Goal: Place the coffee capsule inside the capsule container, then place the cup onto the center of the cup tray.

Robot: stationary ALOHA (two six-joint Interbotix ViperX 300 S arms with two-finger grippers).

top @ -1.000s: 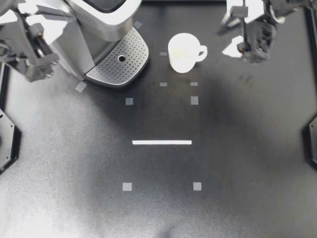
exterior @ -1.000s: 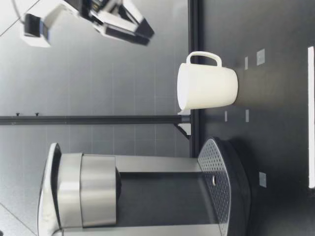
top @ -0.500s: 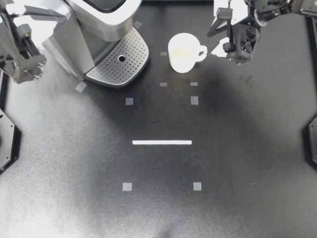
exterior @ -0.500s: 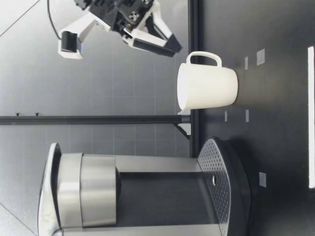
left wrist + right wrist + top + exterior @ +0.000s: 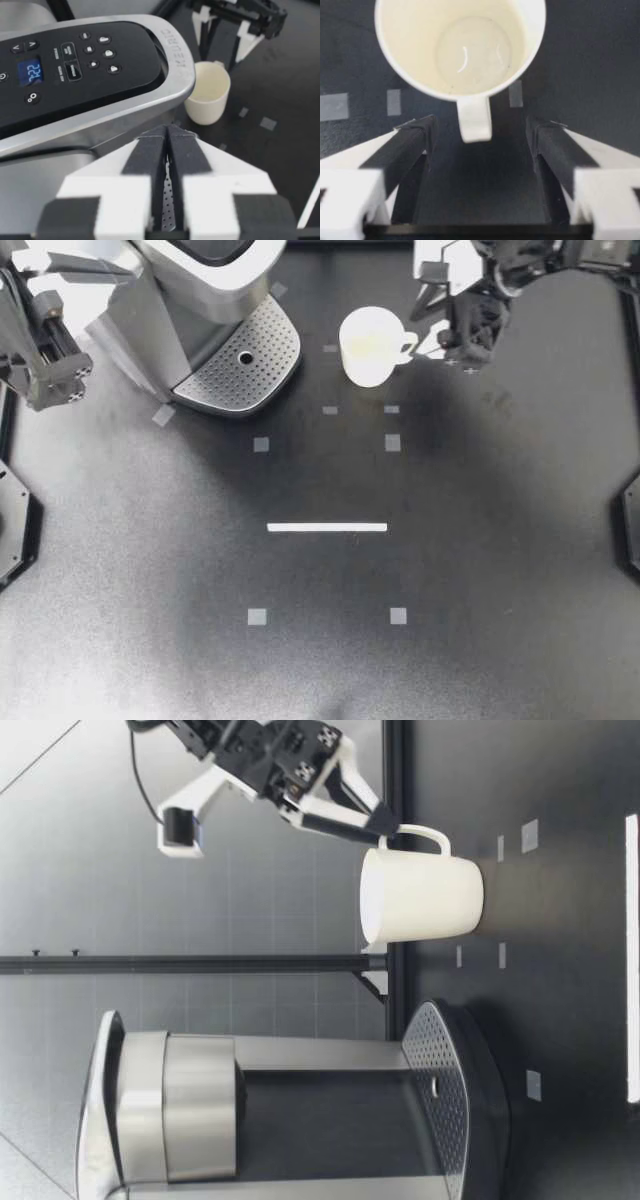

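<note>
**Cup: grab by the handle**

White cup (image 5: 370, 345) stands upright on table (image 5: 330, 570), beside cup tray (image 5: 240, 365), not on it. Right gripper (image 5: 458, 348) has fingers apart, handle (image 5: 474, 120) just ahead between them, untouched. Likely rigid, light and glaze-slippery, so pinch the handle squarely.

Table (image 5: 480, 570): black, matte, as I see it from above. On it: one coffee machine (image 5: 195, 285), far left corner, its perforated cup tray (image 5: 240, 365) facing mid-table; one white cup (image 5: 368, 348), upright, empty, just beside that tray; one white tape strip (image 5: 327, 527), mid-table; several small grey tape squares (image 5: 257, 617), scattered.
</note>
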